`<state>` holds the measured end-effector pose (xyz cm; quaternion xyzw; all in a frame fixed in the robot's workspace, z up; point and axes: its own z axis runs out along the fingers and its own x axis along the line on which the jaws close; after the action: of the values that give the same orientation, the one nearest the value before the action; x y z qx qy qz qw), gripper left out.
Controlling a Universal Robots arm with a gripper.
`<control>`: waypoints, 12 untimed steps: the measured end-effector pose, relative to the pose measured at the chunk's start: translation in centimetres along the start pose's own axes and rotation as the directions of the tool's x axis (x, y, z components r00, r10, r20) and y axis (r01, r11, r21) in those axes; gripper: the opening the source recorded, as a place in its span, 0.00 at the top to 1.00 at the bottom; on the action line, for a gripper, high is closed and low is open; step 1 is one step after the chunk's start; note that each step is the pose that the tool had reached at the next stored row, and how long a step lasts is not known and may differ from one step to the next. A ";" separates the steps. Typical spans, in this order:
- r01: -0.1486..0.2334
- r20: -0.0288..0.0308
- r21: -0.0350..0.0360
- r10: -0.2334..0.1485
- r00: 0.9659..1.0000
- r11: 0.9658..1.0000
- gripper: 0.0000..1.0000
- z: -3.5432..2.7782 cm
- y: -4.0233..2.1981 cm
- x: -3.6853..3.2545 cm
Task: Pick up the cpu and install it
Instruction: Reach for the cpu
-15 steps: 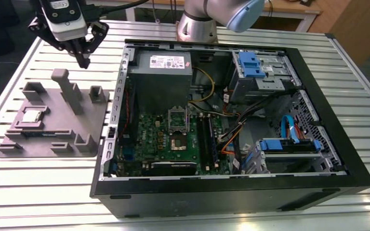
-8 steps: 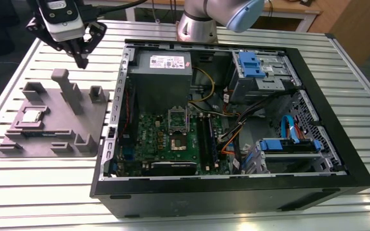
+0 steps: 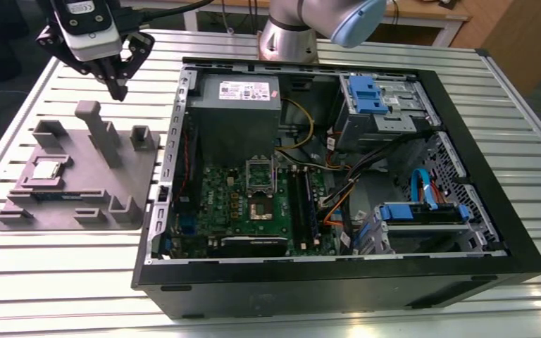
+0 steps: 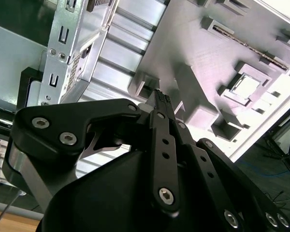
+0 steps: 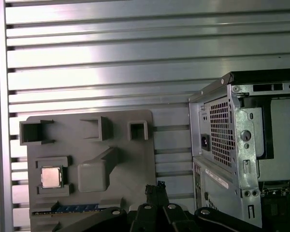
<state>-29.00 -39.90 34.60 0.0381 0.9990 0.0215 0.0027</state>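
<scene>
Got the hand [image 3: 120, 91] pinched shut with nothing in it, hanging in the air near the far edge of the gray tray [image 3: 134, 176]. Can see the cpu [image 3: 45, 170] lying flat in its square pocket toward the exterior view's left of that tray, well apart from the fingertips. Open computer case [image 3: 346, 278] just beside the tray on the exterior view's right, both on the slatted worktop [image 3: 64, 282].

The cpu [image 3: 45, 170] lies on a tray [image 3: 144, 180] beside the case [image 3: 346, 290].
</scene>
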 end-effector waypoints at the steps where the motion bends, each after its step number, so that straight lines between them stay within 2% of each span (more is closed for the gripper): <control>1: 0.000 0.000 0.000 0.000 1.000 1.000 0.90 0.01 0.00 0.04; 12: 0.000 0.000 0.000 0.000 1.000 1.000 0.90 0.02 -0.03 0.45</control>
<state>-29.45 -39.89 34.58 0.0381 0.9990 0.0215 0.0027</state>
